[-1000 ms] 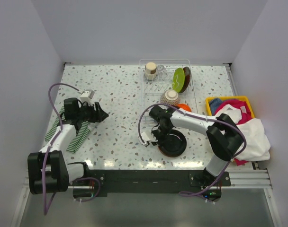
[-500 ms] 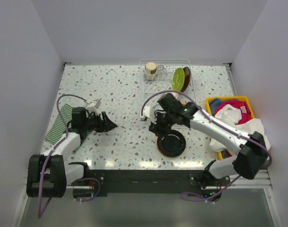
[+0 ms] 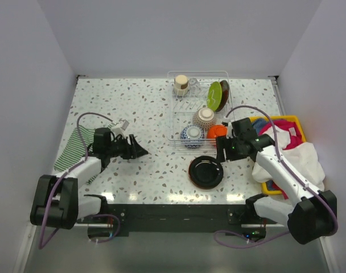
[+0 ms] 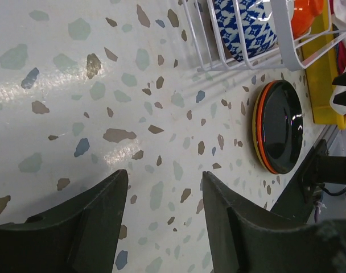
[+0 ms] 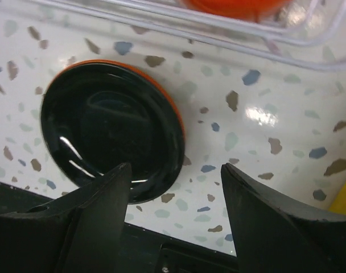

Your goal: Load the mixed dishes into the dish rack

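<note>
Black plate (image 3: 206, 172) lies flat on the table (image 3: 139, 108), just before the rack (image 3: 172, 122) and near the right gripper (image 3: 218, 153). It and the left gripper (image 3: 140, 152) both hover, fingers spread apart, holding nothing.

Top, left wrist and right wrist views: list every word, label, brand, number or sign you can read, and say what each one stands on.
None: no word, label, number or sign can be read in any view.
The bowl in the rack bears only a blue-and-white pattern, no letters.
The black plate and the speckled table carry no writing.
</note>
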